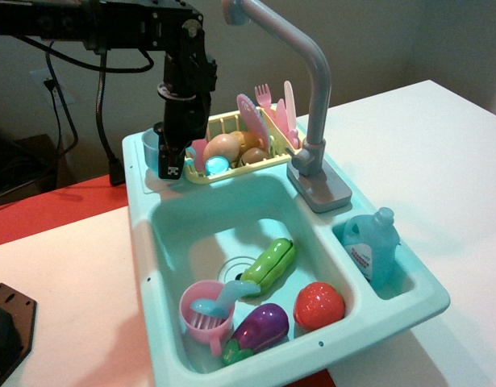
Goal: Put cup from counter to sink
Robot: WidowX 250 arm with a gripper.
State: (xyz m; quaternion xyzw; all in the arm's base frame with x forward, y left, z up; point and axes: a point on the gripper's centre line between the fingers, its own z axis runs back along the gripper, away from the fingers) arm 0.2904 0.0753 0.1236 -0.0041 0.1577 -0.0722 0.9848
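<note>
I see a black-and-white marker on my gripper (174, 165), unreadable. The cup (152, 148) sits on the counter (141, 184) just behind its left side, half hidden; I cannot tell whether the jaws grasp it. The sink (195, 226) lies below.

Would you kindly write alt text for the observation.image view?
A black robot gripper hangs beside a light-blue cup on the back-left counter of a teal toy sink, whose basin holds toy vegetables and a pink cup.

End effector (173, 161) beside cup (150, 148)
</note>
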